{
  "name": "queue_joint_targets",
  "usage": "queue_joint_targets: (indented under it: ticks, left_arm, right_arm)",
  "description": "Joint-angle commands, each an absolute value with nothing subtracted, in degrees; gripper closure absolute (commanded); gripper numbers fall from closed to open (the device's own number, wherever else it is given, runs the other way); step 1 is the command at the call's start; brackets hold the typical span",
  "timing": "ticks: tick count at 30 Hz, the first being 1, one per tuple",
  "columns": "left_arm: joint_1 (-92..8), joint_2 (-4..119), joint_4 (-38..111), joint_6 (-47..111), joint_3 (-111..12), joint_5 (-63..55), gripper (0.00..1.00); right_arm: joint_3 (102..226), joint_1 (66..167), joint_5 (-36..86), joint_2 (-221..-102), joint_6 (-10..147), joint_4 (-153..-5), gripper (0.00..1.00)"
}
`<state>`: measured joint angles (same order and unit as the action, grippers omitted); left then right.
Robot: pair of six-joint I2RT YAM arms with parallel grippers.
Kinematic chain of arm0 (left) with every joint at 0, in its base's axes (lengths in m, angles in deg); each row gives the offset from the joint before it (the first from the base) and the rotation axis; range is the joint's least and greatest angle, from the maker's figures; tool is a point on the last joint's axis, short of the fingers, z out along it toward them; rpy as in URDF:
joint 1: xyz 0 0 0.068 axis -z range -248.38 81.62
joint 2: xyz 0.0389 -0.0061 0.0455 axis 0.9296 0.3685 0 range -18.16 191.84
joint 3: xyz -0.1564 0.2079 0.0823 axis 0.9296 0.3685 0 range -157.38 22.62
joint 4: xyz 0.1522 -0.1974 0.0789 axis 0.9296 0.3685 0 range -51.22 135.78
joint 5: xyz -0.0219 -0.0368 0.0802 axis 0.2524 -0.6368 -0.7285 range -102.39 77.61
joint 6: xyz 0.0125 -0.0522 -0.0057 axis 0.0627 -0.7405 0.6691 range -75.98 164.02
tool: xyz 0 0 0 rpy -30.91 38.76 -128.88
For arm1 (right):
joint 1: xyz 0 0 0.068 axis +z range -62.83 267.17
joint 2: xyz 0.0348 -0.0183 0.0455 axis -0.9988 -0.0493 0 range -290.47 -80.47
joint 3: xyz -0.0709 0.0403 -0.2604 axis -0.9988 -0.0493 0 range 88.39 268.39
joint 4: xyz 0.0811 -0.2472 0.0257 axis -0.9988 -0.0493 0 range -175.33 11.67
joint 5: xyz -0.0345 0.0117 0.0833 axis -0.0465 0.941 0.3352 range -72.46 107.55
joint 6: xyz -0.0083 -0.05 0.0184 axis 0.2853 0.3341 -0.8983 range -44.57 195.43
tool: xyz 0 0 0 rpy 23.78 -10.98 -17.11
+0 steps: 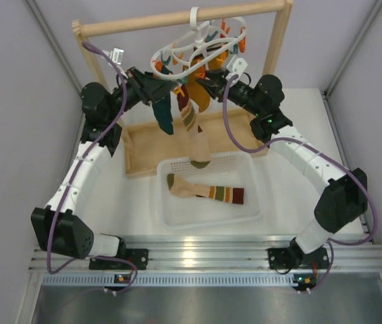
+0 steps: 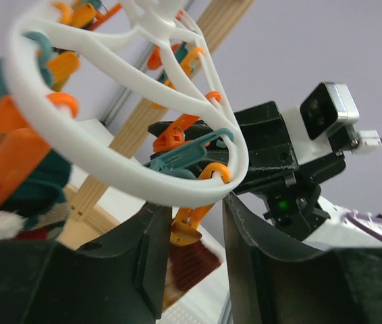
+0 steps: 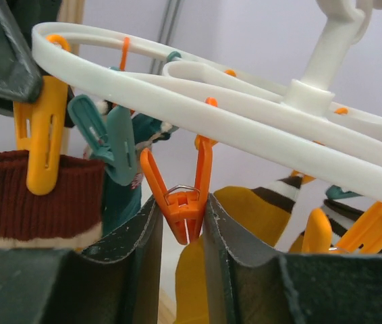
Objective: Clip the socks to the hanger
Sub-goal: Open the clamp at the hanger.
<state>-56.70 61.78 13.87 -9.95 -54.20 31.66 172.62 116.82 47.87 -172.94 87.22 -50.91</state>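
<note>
The white oval hanger [image 1: 198, 42] hangs by its hook from the wooden rail. Under it dangle a dark teal sock [image 1: 163, 115] and a striped sock [image 1: 189, 116]. Another striped sock [image 1: 208, 192] lies in the white basket. Both grippers are up at the ring. My left gripper [image 2: 194, 202] is open just under the hanger's rim [image 2: 76, 145]; an orange clip [image 2: 187, 226] hangs loose between its fingers. My right gripper [image 3: 182, 202] is shut on an orange clip [image 3: 187, 214] below the ring [image 3: 245, 125]. A mustard sock [image 3: 245, 209] hangs behind that clip.
The wooden rail frame [image 1: 177, 17] stands at the back on a wooden tray [image 1: 140, 158]. The white basket [image 1: 248, 210] sits in front of the tray. Several other orange and teal clips hang round the ring, and a brown sock cuff [image 3: 36, 202] is pinned at the left.
</note>
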Motion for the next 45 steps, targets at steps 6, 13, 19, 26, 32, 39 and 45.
queue_joint_targets:
  ticks: [6,13,19,26,32,39,45]
  left_arm:
    - [-59.06,50.06,24.80,-0.90,-53.14,16.89,0.48]
    - [-59.06,47.23,27.44,-0.46,-53.23,19.24,0.49]
    - [-58.80,48.64,31.57,-4.65,-56.48,23.37,0.50]
    - [-55.99,53.03,30.52,-11.17,-58.76,24.52,0.48]
    - [-53.44,57.68,27.62,-13.46,-63.33,23.12,0.48]
    - [-50.98,63.04,32.27,-12.58,-70.71,23.73,0.44]
    - [-50.54,65.25,35.96,-10.65,-72.48,22.33,0.33]
  right_arm:
    - [170.49,123.02,31.45,-164.50,101.06,-53.28,1.00]
    - [163.89,134.35,12.46,-162.82,118.22,-45.56,1.00]
    - [162.30,138.32,3.50,-164.40,127.54,-38.79,1.00]
    - [159.76,139.03,3.74,-167.65,136.67,-27.82,1.00]
    - [159.05,137.98,4.01,-170.73,141.17,-22.62,1.00]
    - [158.62,135.69,7.08,-173.54,144.86,-16.03,1.00]
    - [158.62,134.63,9.90,-174.34,145.74,-13.47,1.00]
